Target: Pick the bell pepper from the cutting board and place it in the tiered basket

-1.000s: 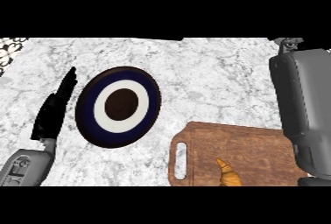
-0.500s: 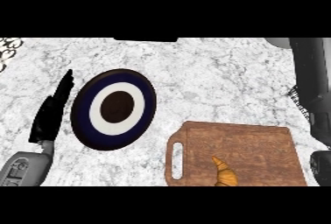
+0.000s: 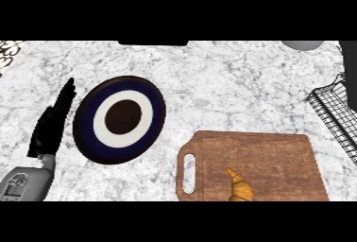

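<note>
The marble surface carries a wooden cutting board near right, with only a croissant on it. A dark plate lies left. The wire basket shows at the right edge. The left robot hand rests with straight fingers. The bell pepper is not visible.

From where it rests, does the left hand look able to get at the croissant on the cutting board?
Probably not directly: the left hand rests at the far left, and the plate lies between it and the croissant on the cutting board.

Kitchen, marble counter, wooden cutting board, plate, croissant
</note>
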You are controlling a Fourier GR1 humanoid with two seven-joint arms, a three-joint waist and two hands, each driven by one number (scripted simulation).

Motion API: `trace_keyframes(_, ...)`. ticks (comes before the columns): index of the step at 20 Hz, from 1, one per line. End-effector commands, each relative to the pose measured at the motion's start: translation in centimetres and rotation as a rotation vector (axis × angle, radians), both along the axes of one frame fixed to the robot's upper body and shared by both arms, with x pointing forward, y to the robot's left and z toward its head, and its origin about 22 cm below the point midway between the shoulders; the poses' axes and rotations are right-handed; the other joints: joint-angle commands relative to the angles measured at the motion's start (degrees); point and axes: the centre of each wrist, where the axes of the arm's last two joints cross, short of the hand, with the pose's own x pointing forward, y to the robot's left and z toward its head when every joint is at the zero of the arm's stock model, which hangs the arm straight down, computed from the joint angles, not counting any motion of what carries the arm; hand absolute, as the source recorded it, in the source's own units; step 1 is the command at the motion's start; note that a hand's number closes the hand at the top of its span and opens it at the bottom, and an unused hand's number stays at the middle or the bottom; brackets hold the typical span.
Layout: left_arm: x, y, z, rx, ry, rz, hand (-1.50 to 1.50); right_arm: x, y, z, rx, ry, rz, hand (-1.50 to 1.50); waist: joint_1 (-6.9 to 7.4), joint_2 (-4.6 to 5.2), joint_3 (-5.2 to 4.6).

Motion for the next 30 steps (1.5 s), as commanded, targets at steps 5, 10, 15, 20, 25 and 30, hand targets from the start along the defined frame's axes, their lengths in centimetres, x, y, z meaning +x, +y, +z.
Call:
trace_keyframes(5,0.2,0.4,0.2,0.001,0.007,0.021,0.0,-0.7,-5.8,-0.8,-0.046,0.252,-0.285,1.5,-1.56,-0.39,-0.02)
trace_keyframes(10,0.2,0.0,-0.5,0.003,0.006,0.039,0.0,-1.5,-6.7,-1.7,-0.046,0.278,-0.292,1.5,-1.95,-0.54,0.0)
trace_keyframes(15,-0.8,1.3,-0.4,-0.009,0.021,0.039,0.0,-4.0,-9.0,-3.3,0.019,0.285,-0.202,1.5,-2.35,-0.85,0.02)
trace_keyframes(20,-1.5,0.4,0.5,-0.007,0.011,0.042,0.0,-6.1,-9.6,-3.4,0.105,0.235,-0.139,1.5,-2.07,-0.84,0.03)
trace_keyframes(25,-1.2,0.6,0.4,0.005,0.007,0.039,0.0,-7.3,-9.6,-6.9,0.243,0.203,-0.104,1.5,-1.83,-0.65,0.05)
trace_keyframes(30,-1.3,0.8,0.0,0.005,0.02,0.035,0.0,-9.5,-11.5,-8.0,0.393,0.065,-0.177,-1.5,-1.69,-0.57,0.04)
